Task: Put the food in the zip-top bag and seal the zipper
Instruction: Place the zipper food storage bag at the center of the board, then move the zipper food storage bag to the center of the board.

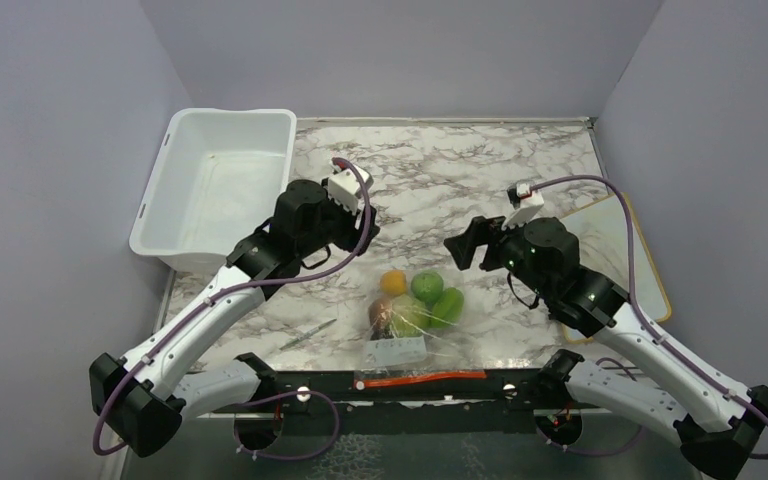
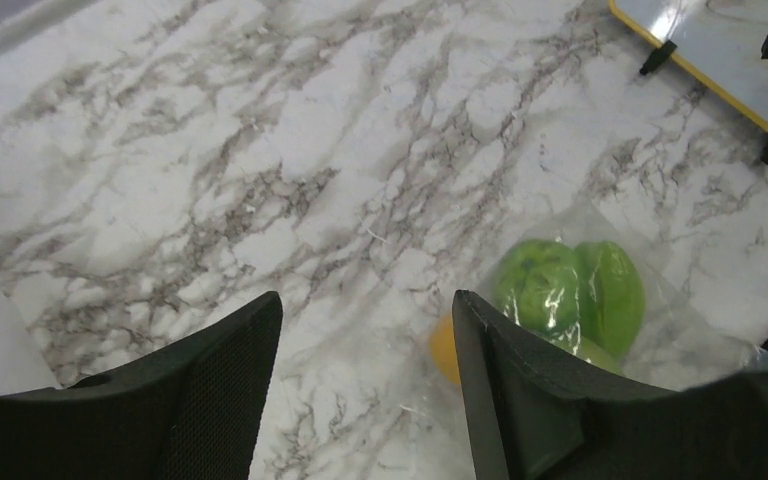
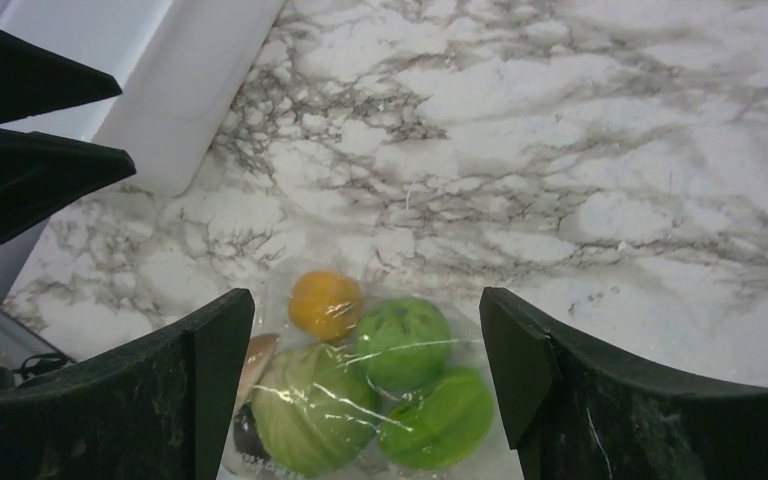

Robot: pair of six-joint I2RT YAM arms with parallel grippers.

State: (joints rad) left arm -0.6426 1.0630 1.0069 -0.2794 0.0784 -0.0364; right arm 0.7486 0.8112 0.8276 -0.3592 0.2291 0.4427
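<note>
Orange-red zipper (image 1: 422, 378) runs left-right at lower centre, between the arm bases (about equally near each). Up-frame, the zip-top bag (image 1: 438, 340) holds the food (image 1: 425, 290). Farther up-frame, left end effector (image 2: 365, 300) and right end effector (image 3: 365, 295) hover released.

Illumination is bright, diffuse and overhead. Shadows on the white marble-patterned table (image 1: 440, 170) are soft. Glare streaks the clear crinkly plastic bag (image 3: 360, 390).
</note>
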